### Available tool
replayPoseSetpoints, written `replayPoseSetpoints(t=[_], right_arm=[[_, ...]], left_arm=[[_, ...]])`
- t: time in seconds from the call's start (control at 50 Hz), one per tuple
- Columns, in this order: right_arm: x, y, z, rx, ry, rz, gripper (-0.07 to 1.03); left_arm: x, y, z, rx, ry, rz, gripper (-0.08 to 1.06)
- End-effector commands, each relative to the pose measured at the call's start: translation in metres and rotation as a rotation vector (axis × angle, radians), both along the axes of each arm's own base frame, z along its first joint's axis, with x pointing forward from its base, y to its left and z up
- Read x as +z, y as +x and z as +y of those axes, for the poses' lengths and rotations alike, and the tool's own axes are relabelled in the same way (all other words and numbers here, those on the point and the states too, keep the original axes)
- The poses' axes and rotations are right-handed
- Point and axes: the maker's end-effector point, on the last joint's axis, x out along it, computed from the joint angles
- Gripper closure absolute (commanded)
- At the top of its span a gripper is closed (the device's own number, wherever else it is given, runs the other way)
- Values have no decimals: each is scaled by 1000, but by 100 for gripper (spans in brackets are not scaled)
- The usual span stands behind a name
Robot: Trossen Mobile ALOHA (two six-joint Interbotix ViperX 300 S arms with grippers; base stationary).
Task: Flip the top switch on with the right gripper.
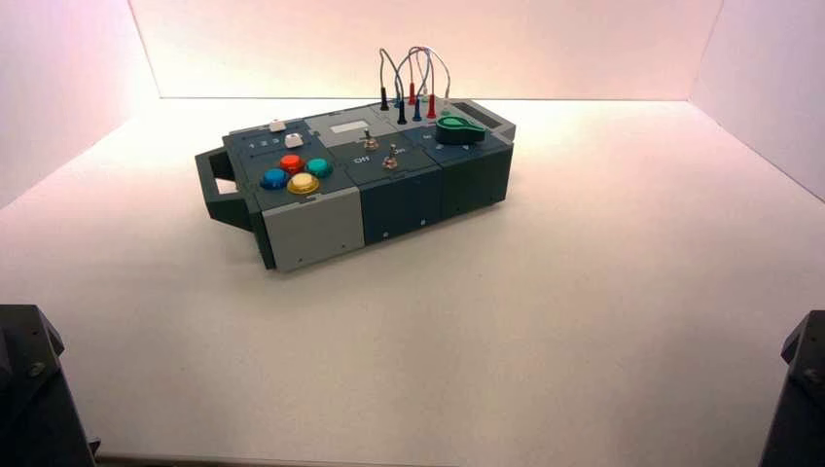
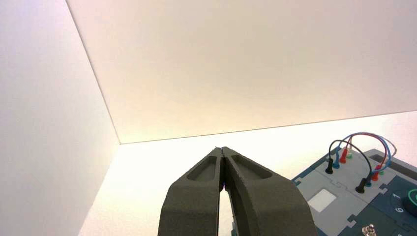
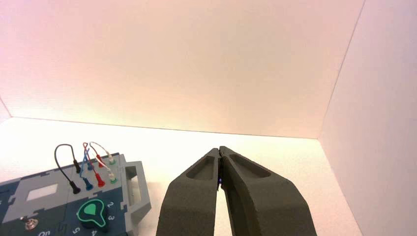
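One pale table [image 1: 545,321], the grey-and-dark box [image 1: 401,209] angled across it. Your right gripper [image 3: 220,149]: off to the right, well apart from the box; matte black, two tapering fingers, narrow, tips together. Your left gripper [image 2: 222,149] idles at left. Metal toggle switches [image 1: 390,161] mid-box.

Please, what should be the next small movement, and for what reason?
Probably move the right end effector forward and leftward, toward the top switch: it is shut, still short of the box, which sits to its left.
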Motion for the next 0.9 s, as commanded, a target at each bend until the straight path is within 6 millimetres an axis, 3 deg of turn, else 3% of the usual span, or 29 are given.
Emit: replayPoseSetpoints(t=[0.02,0.44,0.68,0.9], right_arm=[[7,2,0,1,-2,-12,98],[2,2,3,9,3,79,99],[4,6,35,121,-26,246,99],[20,12,65,212,-45,401,99]], left_arm=[[6,3,0,4,0,-20,101],[6,4,-2,-7,-2,4,101],[-1,5,-23,-115,-8,265,101],[-2,5,-34,-174,-4,431,101]])
